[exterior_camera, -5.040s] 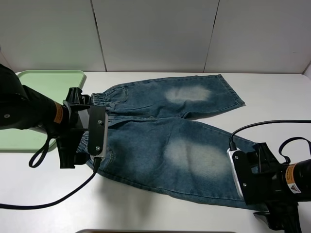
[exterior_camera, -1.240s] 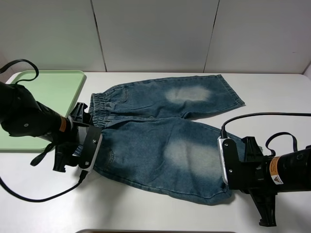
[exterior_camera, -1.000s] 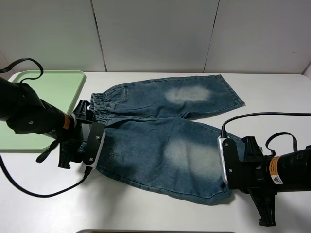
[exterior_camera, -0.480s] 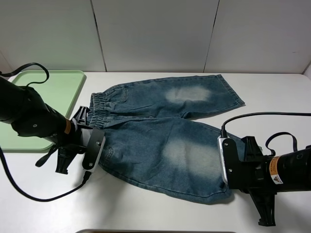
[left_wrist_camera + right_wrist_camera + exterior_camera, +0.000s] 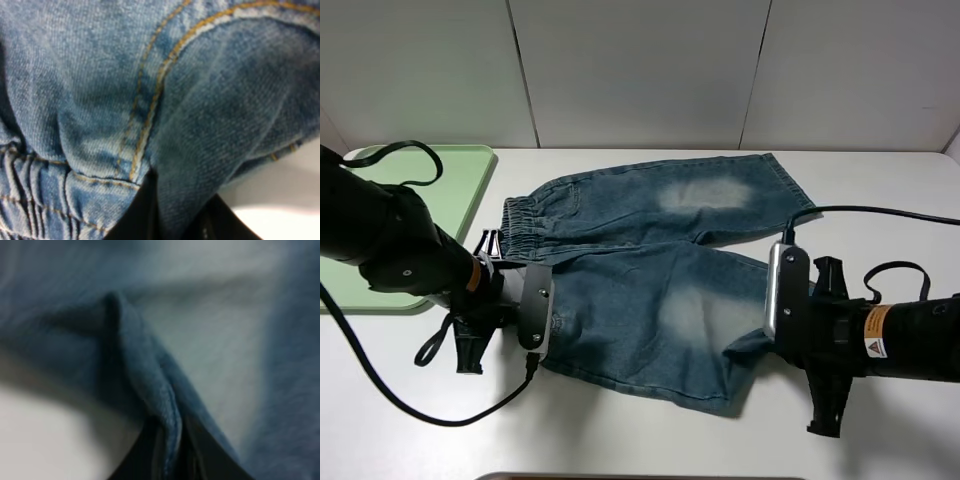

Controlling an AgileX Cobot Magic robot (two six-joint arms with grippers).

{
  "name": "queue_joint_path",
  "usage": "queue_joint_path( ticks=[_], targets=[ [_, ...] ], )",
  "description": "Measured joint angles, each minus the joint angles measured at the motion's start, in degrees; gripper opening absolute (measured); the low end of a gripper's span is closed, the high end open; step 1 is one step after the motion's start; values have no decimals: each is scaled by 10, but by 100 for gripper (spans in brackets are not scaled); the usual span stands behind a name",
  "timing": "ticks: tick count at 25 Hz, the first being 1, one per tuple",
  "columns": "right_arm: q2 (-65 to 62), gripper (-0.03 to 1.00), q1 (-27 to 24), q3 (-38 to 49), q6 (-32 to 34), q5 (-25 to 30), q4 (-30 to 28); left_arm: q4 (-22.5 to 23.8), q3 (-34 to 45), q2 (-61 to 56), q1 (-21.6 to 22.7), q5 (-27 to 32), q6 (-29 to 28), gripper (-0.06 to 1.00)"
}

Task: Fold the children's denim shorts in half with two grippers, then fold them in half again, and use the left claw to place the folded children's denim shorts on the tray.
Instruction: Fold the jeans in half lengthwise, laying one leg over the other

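The children's denim shorts [image 5: 650, 270] lie spread on the white table, waistband to the left and legs to the right. My left gripper [image 5: 542, 312] is shut on the near waistband corner. In the left wrist view its black fingers [image 5: 145, 210] pinch bunched denim [image 5: 165, 100] beside the gathered elastic. My right gripper [image 5: 765, 325] is shut on the near leg's hem, which is raised and pulled in toward the left. The right wrist view shows a fold of denim [image 5: 145, 370] clamped between the fingertips [image 5: 150, 455]. The pale green tray [image 5: 420, 175] sits at the far left.
A black cable trails from the left arm across the table near its front edge. A white panelled wall stands behind the table. Bare tabletop shows to the right of the far leg and along the front.
The left gripper came down and closed on the waistband corner. The right gripper rose and moved left with the hem, so the near leg now bunches and looks shorter.
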Motion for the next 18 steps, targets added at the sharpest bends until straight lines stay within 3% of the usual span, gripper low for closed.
queue_joint_path(
  ticks=[8, 13, 18],
  targets=[
    [0, -1, 0, 0, 0, -140, 222, -13, 12, -51, -23, -26, -159, 10],
    [0, -1, 0, 0, 0, -254, 347, -15, 12, -112, -23, -58, -198, 10],
    [0, -1, 0, -2, 2, -380, 416, -17, 12, -141, -23, -72, -223, 10]
  ],
)
